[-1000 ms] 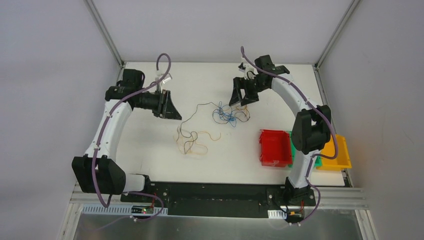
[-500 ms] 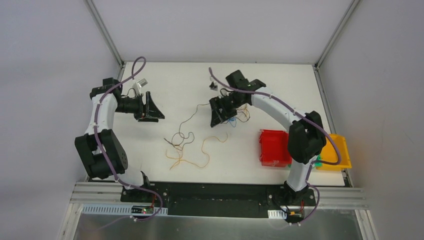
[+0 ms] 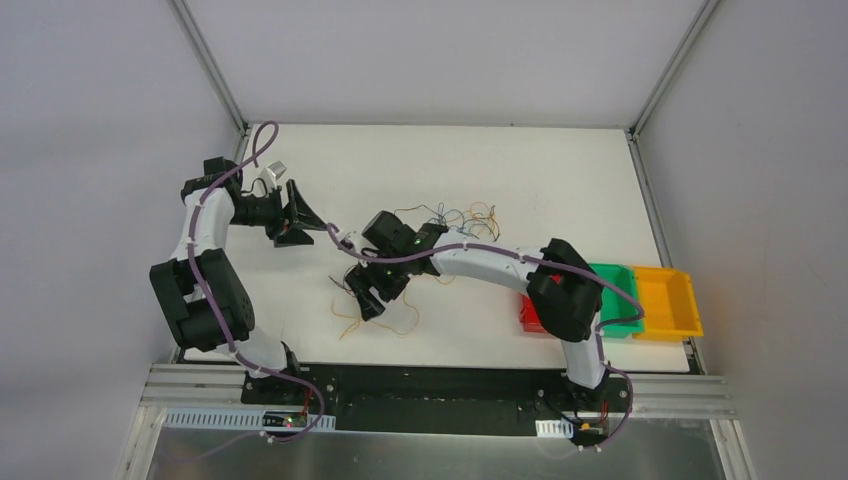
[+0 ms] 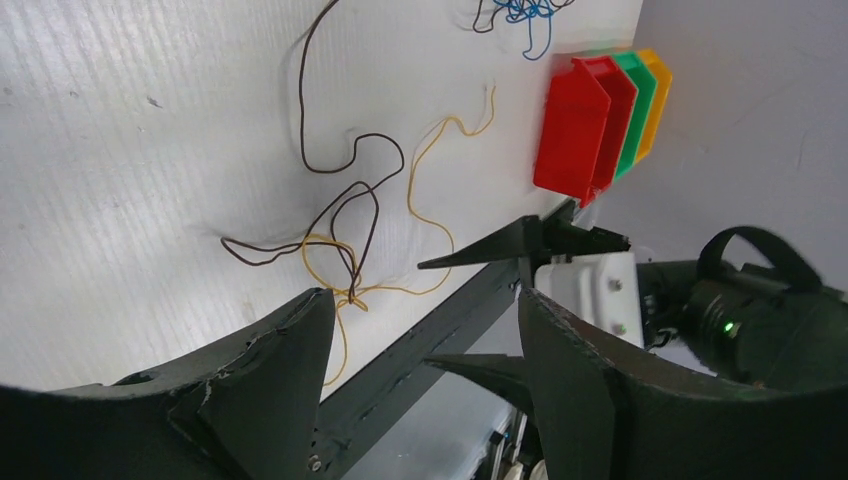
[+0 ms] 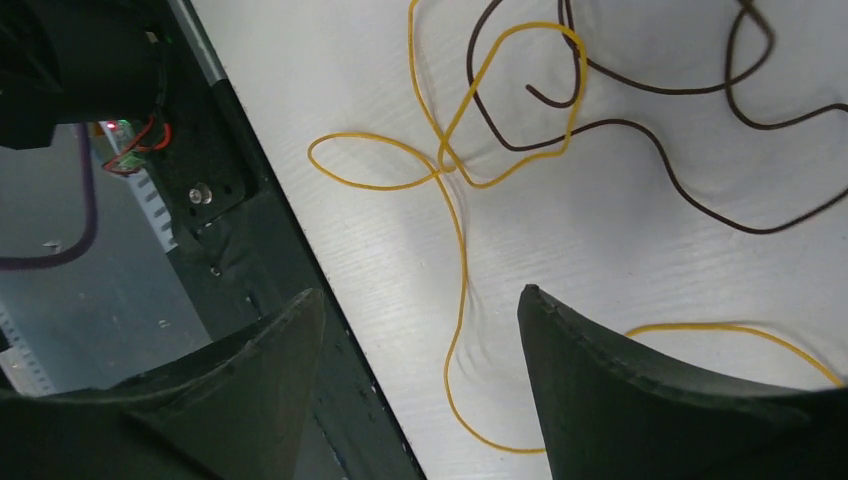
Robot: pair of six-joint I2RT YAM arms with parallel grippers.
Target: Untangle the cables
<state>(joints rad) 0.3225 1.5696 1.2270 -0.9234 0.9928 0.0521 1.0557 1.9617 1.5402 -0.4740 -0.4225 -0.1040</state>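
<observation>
Bins (image 3: 668,302) sit right of tangled cables (image 5: 443,165).

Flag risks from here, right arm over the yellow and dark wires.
1. The yellow cable crosses the dark cable just beyond the open right gripper; closing there may catch both and tighten the tangle.
2. Yellow loops lie close to the table edge; a drag toward it could drop them off.
3. The open left gripper sits close to the right one; they could clash.

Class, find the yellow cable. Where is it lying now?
The yellow cable lies left of centre in the top view, near the table's front edge, beneath the right hand, crossing the dark cable.
</observation>
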